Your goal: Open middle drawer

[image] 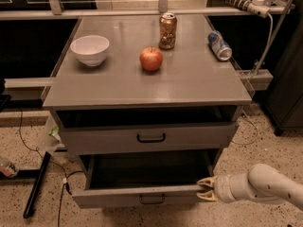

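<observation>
The gripper (204,189) sits at the near right corner of the pulled-out middle drawer (142,195), with open floor to its right. The upper drawer (151,138) overhangs the middle drawer's far part. On the tabletop (142,86), the bowl (90,48), apple (151,58), upright can (167,30) and lying can (219,45) leave the near strip bare. A black bar (35,186) blocks the left floor.

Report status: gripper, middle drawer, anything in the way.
Gripper low right, at right end of middle drawer front. Drawer pulled well out. Nothing visible blocking it.
</observation>
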You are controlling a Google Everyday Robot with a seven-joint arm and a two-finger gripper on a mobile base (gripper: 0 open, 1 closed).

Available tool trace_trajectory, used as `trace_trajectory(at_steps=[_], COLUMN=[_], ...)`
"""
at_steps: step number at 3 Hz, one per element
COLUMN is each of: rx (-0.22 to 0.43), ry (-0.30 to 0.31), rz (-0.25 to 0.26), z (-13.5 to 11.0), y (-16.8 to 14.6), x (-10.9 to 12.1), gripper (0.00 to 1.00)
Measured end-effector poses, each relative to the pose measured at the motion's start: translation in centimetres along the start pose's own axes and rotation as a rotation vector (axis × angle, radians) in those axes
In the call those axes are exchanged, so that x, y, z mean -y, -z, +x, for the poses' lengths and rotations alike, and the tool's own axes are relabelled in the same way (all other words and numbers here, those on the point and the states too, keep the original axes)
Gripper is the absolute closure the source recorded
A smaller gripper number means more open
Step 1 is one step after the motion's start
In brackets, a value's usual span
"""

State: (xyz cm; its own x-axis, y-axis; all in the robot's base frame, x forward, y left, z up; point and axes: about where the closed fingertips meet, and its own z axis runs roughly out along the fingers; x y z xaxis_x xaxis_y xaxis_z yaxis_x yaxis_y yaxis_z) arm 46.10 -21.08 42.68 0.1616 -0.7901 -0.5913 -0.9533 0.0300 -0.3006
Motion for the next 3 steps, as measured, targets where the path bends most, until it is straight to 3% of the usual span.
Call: trace_trajectory(at_steps=[2, 3], rx=[0.002, 0.010], ry=[-0.017, -0.064], rz=[-0.012, -0.030], z=[0.5, 2.0], y=[-0.4, -1.3], x=[-0.3, -1.3], gripper=[0.12, 0.00])
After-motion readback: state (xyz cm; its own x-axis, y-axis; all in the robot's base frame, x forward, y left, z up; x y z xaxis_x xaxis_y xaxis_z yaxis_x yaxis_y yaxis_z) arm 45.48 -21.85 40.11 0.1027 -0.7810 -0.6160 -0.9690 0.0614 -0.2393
